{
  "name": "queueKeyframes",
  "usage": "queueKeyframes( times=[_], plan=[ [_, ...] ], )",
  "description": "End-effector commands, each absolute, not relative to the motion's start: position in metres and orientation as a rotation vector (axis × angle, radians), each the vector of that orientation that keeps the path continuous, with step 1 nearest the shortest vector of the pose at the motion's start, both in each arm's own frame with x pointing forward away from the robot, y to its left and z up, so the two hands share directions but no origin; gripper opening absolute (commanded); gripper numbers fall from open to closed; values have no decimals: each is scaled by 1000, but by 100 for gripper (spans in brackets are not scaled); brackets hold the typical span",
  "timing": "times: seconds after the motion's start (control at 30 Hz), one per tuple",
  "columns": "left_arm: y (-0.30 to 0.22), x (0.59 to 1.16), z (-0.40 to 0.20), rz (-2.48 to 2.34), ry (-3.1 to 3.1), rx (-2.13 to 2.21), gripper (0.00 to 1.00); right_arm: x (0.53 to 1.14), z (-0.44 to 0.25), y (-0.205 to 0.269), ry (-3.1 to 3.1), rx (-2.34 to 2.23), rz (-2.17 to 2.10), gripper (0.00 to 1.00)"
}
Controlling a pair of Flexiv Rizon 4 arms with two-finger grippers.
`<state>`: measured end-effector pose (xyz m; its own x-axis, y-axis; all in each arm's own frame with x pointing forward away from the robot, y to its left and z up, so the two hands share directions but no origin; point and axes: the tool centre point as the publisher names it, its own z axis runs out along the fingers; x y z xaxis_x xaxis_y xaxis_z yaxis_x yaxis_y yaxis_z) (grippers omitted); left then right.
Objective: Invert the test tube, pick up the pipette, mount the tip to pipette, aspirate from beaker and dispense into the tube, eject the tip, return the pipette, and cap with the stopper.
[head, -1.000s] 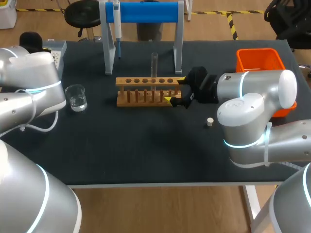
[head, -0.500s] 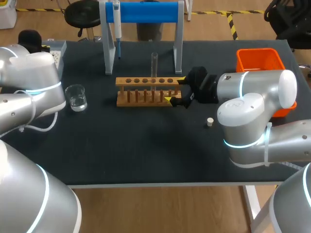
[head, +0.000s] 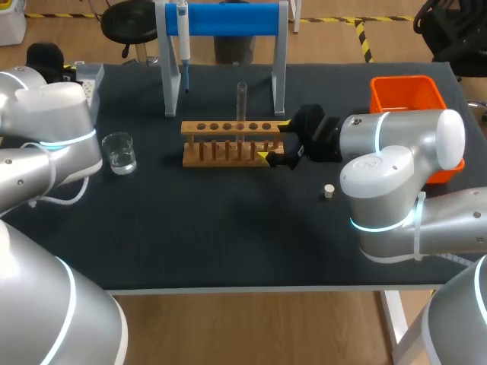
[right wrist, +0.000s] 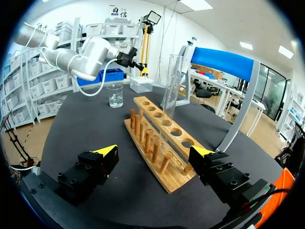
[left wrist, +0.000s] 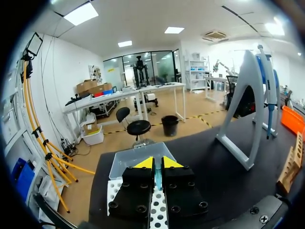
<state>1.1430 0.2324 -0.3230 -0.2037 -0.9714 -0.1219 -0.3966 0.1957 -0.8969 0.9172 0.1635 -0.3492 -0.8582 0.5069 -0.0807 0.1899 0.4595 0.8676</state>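
Test tube (head: 242, 103) stands upright in a hole of the wooden rack (head: 228, 127) near the middle of the worktop (head: 228, 236). In the right wrist view its open mouth seems to point up, so I judge the inverting step done.

The right claw (head: 273, 141) sits at the rack's right end. It is released, with its 2 fingers spread wide on either side of that end and gripping nothing. The tube is ahead of it and apart from it.

The pipette (head: 183, 34) hangs by the left post of the blue-barred stand (head: 228, 19) behind the rack, and getting a tip for it looks like the step in hand. The left claw (left wrist: 155, 163) is over the tip box (left wrist: 111, 192) at the worktop's back left corner. Its fingers are drawn close with only a thin slit between them, and a pipette tip is gripped there.

The next move probably calls for the left claw to stay shut on the tip and lift it clear of the tip box, to be mounted on the pipette.

- **Other things:** a beaker (head: 119, 152) of clear liquid stands left of the rack. The stopper (head: 329, 191) lies on the worktop to the rack's front right, near the right arm. An orange bin (head: 407, 82) sits at the back right.
- **In the way:** the stand's post is just beside the pipette and leaves little room on that side. The tall tube stands in front of the stand, so a reach from the right would have to clear it.
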Motion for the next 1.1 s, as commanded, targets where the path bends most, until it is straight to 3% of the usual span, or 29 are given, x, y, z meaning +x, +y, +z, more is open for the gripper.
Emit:
queueKeyframes(
  times=[0.03, 1.1],
  plan=[
    [231, 1140, -320, -977, 1713, -1285, 0, 917, -348, 163, 2389, 592, 1354, 100],
    [177, 1076, -212, -999, 2064, -824, 0, 917, -348, 163, 2389, 592, 1354, 100]
  ],
)
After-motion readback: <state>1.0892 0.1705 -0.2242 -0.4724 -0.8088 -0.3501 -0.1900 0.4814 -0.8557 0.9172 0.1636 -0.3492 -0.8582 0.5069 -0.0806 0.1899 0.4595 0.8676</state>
